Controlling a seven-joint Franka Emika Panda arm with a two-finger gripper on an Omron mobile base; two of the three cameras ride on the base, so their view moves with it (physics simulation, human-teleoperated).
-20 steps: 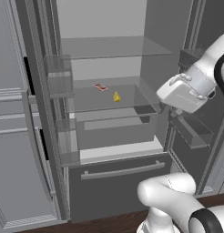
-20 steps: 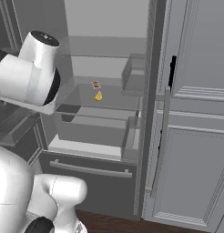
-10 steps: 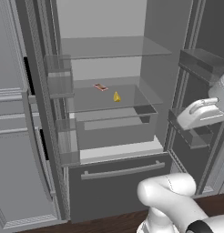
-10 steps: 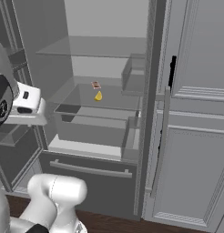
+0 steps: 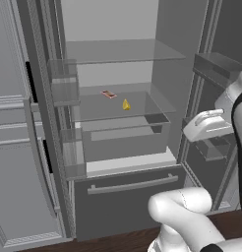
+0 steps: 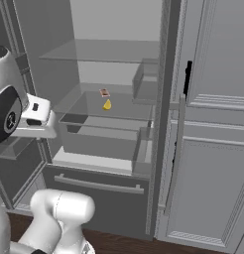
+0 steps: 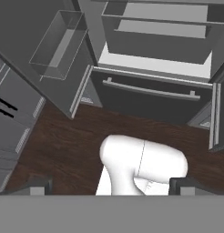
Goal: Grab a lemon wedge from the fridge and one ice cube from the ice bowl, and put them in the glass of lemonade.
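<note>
The fridge (image 5: 167,59) stands with both doors open. On its middle glass shelf lies the lemon wedge (image 5: 126,104) (image 6: 107,104), small and bright yellow. My white hand (image 5: 207,126) (image 6: 37,119) hangs low in front of the right door's bins, well to the right of the wedge and nearer than it. In the hand view the gripper (image 7: 111,187) points down at the floor, open, its two dark fingertips (image 7: 38,185) far apart with nothing between them. The ice cube, the ice bowl and the glass of lemonade are out of view.
A flat red-orange strip (image 5: 109,94) lies behind the wedge. Below the shelf are a clear crisper drawer (image 5: 125,138) and a dark freezer drawer with a bar handle (image 5: 130,184). Door bins (image 5: 64,91) line both doors. Light grey cabinets (image 6: 213,124) flank the fridge. The floor (image 7: 63,150) is dark wood.
My arm has swung down and outward, away from the shelves, carrying the hand from shelf height to a lower spot by the right door. The gripper stayed open. The wedge has not moved.
</note>
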